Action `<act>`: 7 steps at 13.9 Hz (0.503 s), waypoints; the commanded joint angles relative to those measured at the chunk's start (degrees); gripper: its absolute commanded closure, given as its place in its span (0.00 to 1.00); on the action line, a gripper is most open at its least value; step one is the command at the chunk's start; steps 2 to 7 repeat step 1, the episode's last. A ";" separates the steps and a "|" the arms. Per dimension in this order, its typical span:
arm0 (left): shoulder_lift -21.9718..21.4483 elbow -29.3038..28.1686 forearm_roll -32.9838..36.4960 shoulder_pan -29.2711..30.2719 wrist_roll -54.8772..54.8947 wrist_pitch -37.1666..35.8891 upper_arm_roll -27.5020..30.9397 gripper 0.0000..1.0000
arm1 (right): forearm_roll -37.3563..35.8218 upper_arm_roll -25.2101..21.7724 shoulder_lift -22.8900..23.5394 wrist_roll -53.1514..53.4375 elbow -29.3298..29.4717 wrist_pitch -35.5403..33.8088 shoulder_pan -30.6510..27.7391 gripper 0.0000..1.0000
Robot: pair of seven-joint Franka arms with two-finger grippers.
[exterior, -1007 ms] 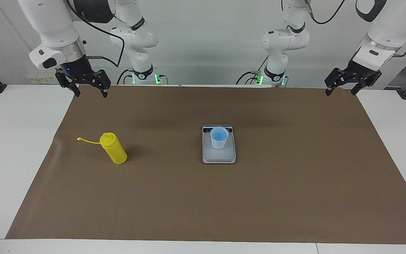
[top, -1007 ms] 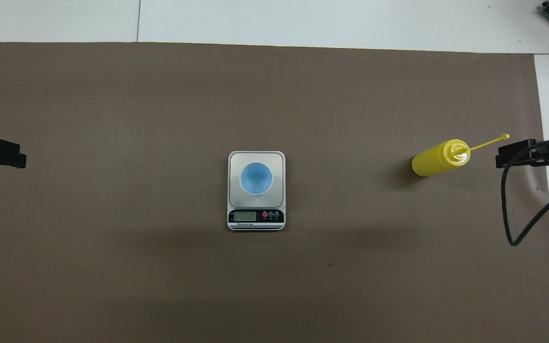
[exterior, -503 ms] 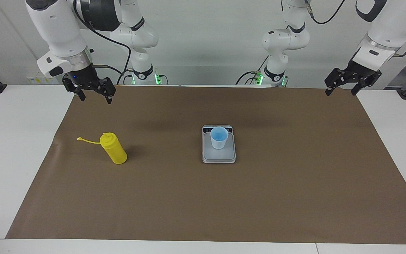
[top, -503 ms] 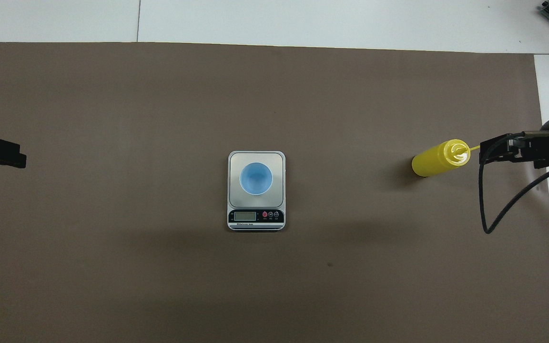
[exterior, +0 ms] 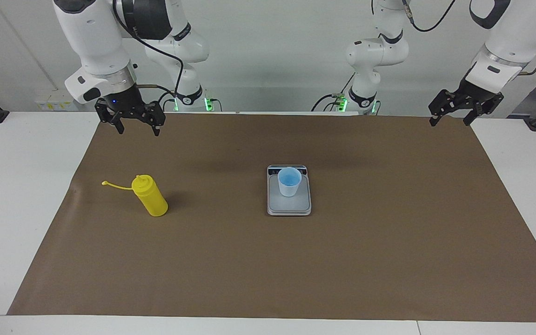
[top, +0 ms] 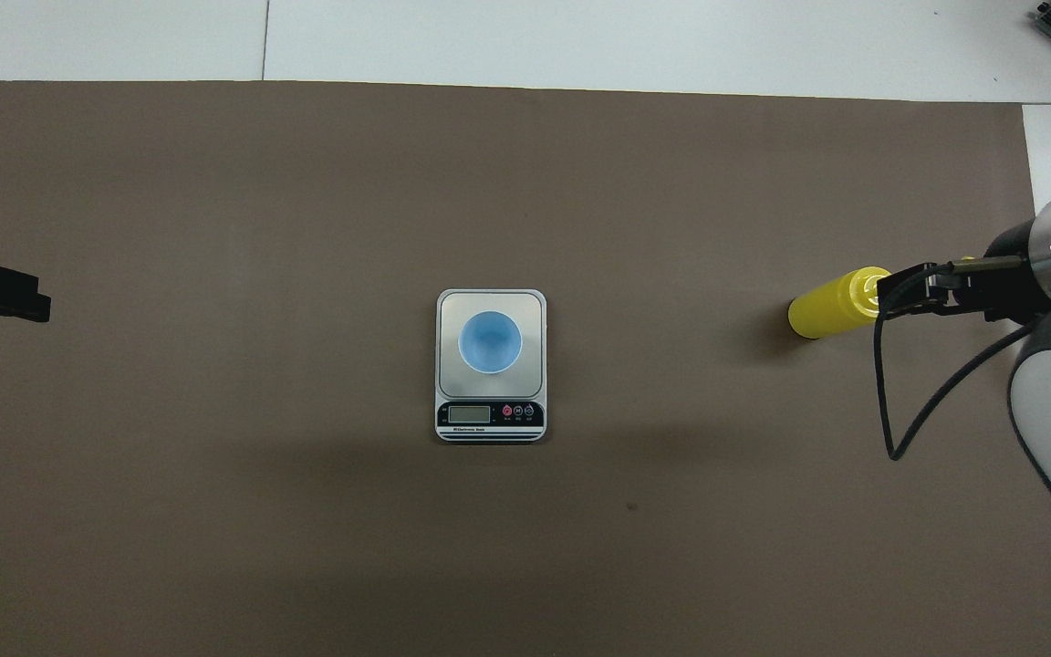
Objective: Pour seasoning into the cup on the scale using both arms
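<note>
White jointed arms, black cables, silver wrist rings, black two-finger claws, green base lights.

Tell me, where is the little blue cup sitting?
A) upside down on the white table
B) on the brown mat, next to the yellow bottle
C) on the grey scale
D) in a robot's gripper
C: the cup stands upright on the scale, and both grippers are away from it.
</note>
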 commanded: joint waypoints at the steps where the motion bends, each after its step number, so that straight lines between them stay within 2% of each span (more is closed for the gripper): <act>1: -1.53 -1.67 0.53 0.62 -0.55 -0.31 -0.53 0.00 | 0.19 0.23 -1.01 0.62 -1.30 0.15 -0.30 0.00; 7: -1.53 -1.67 0.53 0.62 -0.55 -0.31 -0.53 0.00 | 0.19 0.23 -1.01 0.62 -1.30 0.15 -0.30 0.00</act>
